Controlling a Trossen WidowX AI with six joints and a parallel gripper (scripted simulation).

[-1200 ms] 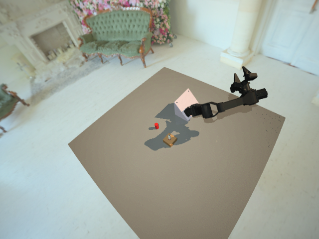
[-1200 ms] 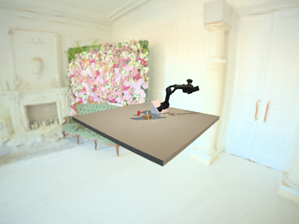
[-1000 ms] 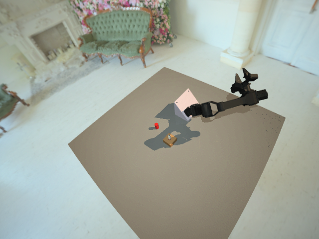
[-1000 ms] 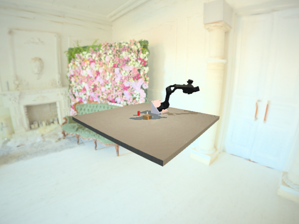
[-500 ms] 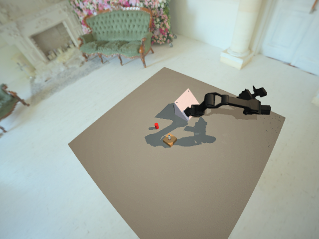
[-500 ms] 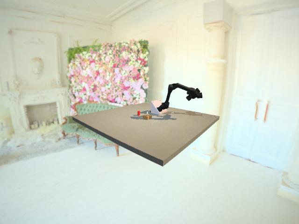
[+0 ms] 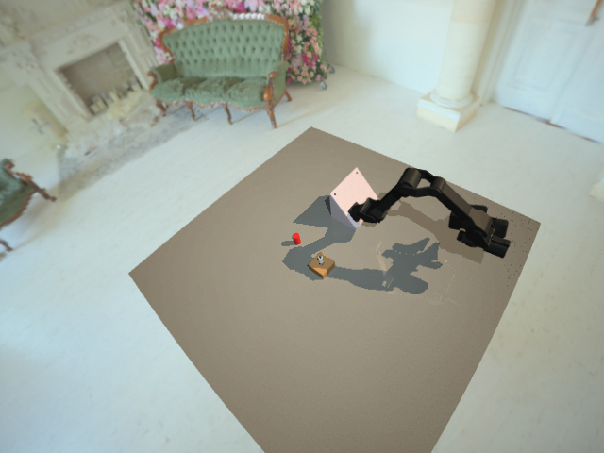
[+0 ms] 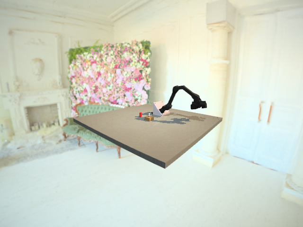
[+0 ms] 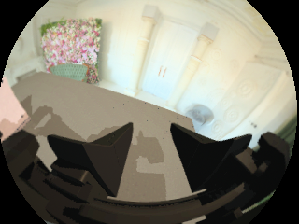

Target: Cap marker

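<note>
While the gripper [image 7: 497,241] hangs half open and grasping nothing near the table's [image 7: 205,311] far right edge, bare tabletop lies between it and the rest. The red cap [image 7: 295,238] stands well apart from it, near the marker [image 7: 320,259] in its holder block [image 7: 321,266]. Only the wrist view shows table between the fingers.

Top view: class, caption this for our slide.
Arm's open claw hangs far from the red cap and the marker in its holder block.
</note>
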